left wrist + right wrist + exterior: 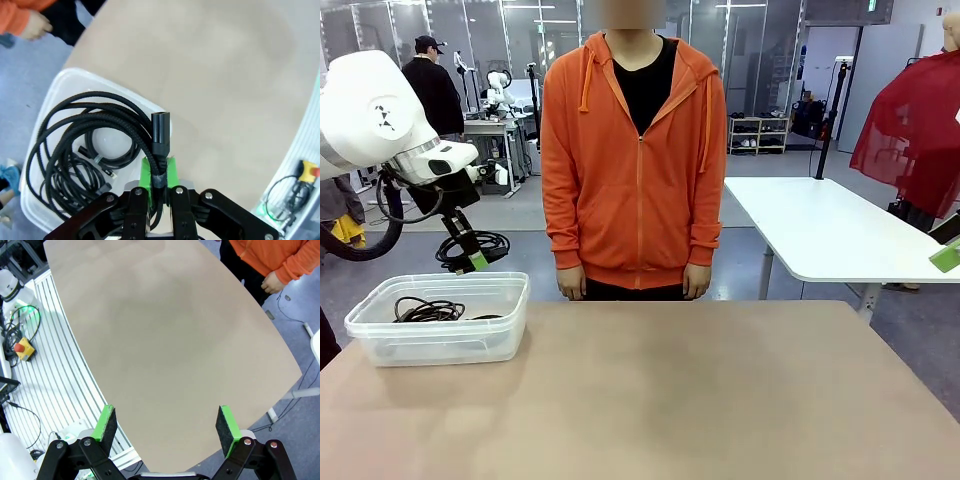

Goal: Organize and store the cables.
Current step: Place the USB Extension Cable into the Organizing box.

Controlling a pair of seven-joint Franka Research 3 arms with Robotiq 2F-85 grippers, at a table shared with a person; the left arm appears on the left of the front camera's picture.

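Last coil hung over the bin, nearly stored.

You had the left gripper clamped tight on a coiled black braided cable just behind its plug, dangling above the clear plastic bin at the table's far-left; other thin black cable coils lay inside already. Your right gripper stood wide and empty over the bare tan table. Judging by that, only the drop was left.
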